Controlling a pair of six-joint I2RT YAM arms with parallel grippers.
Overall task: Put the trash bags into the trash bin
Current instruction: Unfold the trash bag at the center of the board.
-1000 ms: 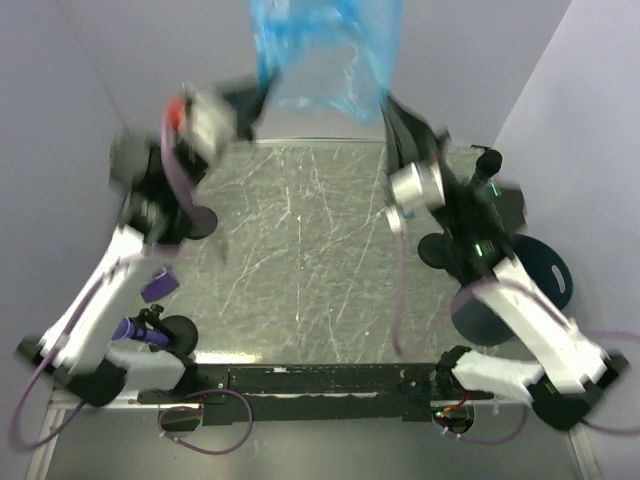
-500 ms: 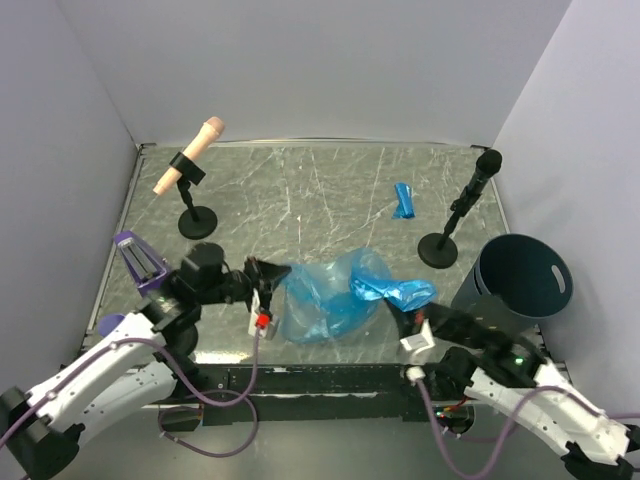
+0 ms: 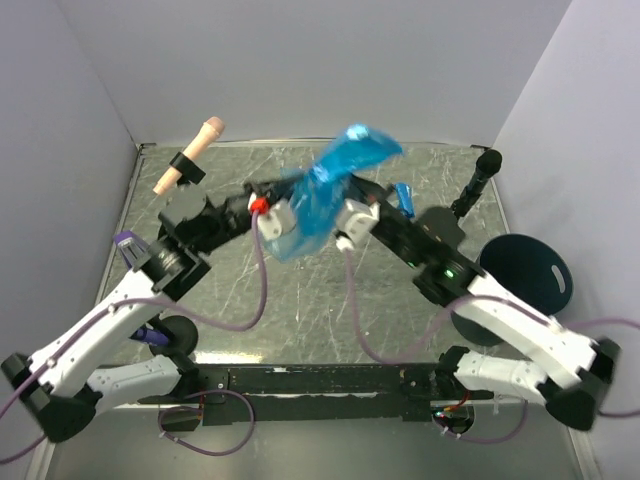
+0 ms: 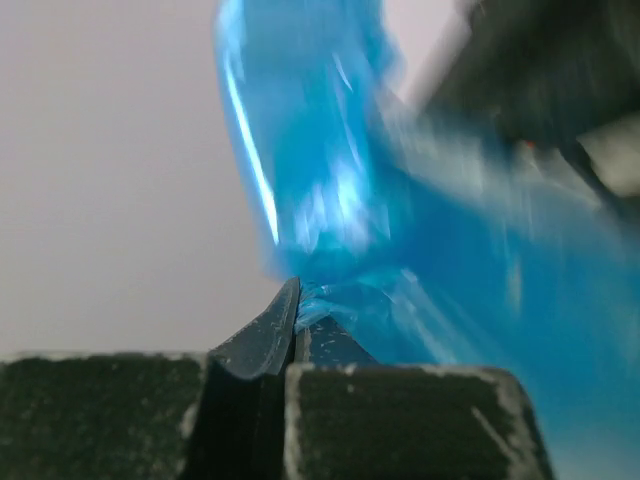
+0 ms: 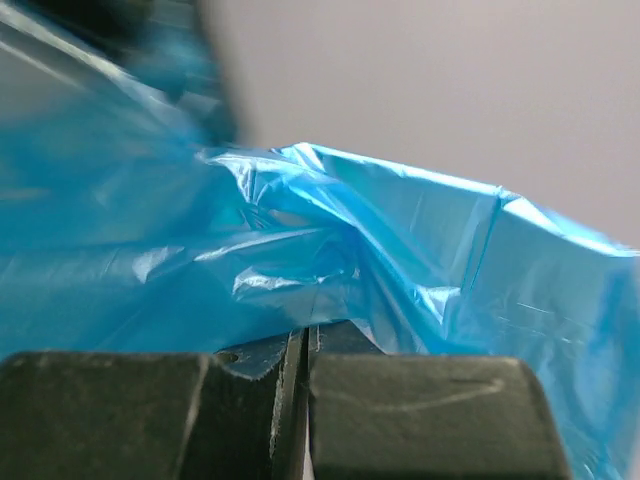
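Nearest, at the right beside the R arm, the trash bin (image 3: pixel 537 276) sits w/ its mouth up and nothing blue showing inside. Further in, above mid-table (image 3: pixel 300 300), the blue bag (image 3: pixel 318 203) hangs in the air btwn both tools. The L gripper (image 4: pixel 296 325) is pressed together on a pinch of film at the bag's left side, and the R gripper (image 5: pixel 305 340) is likewise pinching a fold at its right, so neither is spread. The step looks like shaking the bag out. To bin it afterwards, swing both arms right together so the film doesn't tear or slip. Go high enough that the slack bottom clears the black mic stand (image 3: pixel 470 195), which stands btwn bag and bin. Get the loose bulk over the rim first, lower it in, and only then let go, prob. L side first. The film is thin and clingy, so it may stick to a finger. Just beyond the R gripper, a small blue roll (image 3: pixel 403 198) lies on the table, to be fetched after. Far left stands the pink mic stand (image 3: pixel 192 158), well apart.
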